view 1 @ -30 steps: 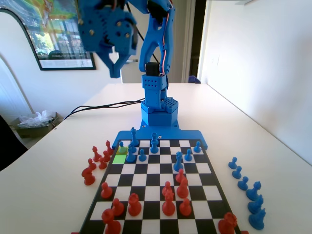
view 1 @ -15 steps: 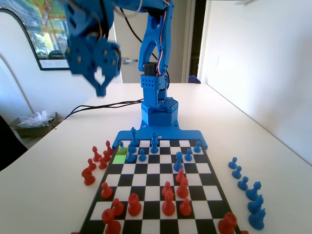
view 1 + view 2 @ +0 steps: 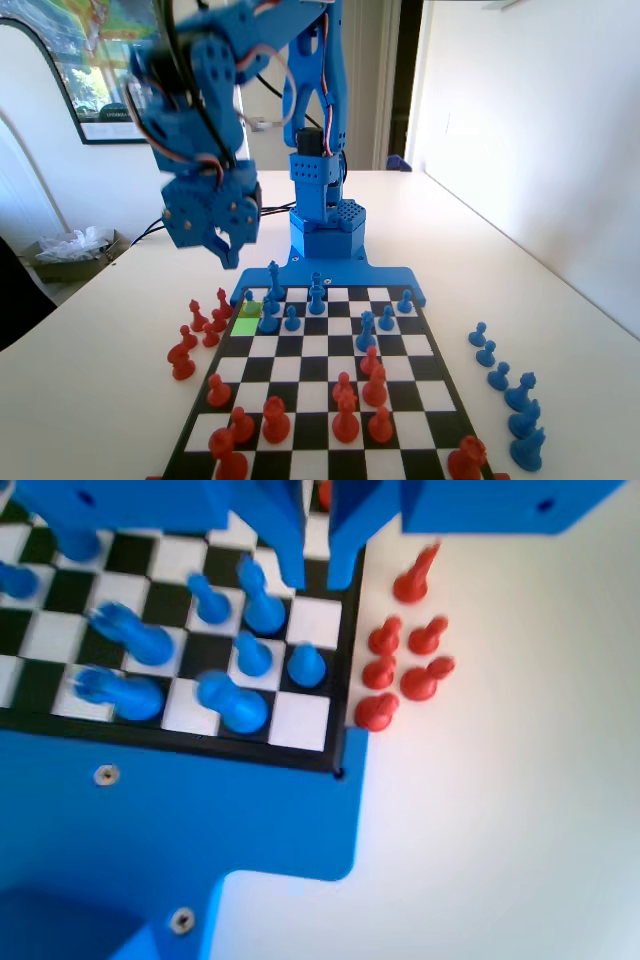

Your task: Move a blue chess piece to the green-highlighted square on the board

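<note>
Blue pawn, the blue chess piece [image 3: 306,665], stands upright at the board [image 3: 340,715] corner, apparently just below and slightly right of the gripper [image 3: 315,565], whose jaws hang parted and empty above.

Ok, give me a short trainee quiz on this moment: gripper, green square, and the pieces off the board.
1. True or false: the gripper is shut on a chess piece.
2. In the fixed view, where on the board is the green-highlighted square? A) far end, left edge. B) centre. C) near end, right edge.
3. Fill in: in the fixed view, the captured pieces on the table left of the board are ___ in colour.

Key: 1 false, the jaws stand apart with nothing between them. 2 A. 3 red.
</note>
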Robot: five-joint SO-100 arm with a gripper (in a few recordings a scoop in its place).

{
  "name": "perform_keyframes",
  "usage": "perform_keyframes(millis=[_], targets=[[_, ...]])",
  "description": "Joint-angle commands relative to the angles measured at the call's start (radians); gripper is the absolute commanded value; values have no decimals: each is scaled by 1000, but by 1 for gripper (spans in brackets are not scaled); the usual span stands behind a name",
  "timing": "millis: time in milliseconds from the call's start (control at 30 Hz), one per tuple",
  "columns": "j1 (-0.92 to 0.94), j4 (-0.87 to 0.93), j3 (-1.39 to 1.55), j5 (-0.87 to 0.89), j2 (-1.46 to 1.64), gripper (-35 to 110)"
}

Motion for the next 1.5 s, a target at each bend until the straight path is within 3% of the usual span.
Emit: perform_keyframes(millis=[0,900,1467], targets=[[25,-57,32,-12,17,8],[-20,-178,112,21,-63,8],[35,-261,166,-54,-77,8]])
